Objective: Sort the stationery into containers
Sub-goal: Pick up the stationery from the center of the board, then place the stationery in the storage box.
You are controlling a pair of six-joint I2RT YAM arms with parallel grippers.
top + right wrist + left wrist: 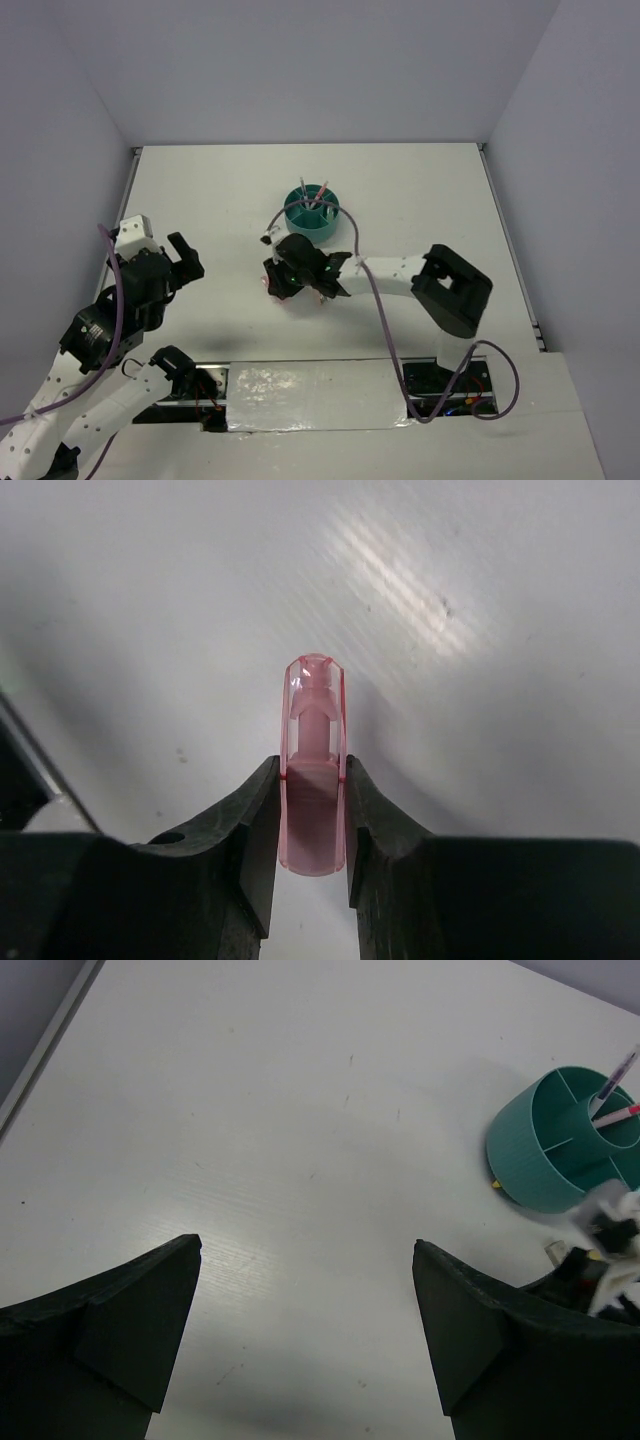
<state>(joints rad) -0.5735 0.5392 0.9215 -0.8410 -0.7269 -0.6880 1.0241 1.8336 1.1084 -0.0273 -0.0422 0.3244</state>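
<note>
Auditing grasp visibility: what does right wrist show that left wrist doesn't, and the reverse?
Only right wrist: the pink capsule clamped in the jaws of the right gripper, with bare table behind it.
Only left wrist: the teal organiser with a pink pen and a grey pen standing in it, and the left gripper, jaws wide open and holding nothing.
Both: the white table. The right gripper also appears in left wrist, but blurred at the right edge, and the capsule cannot be made out there.
</note>
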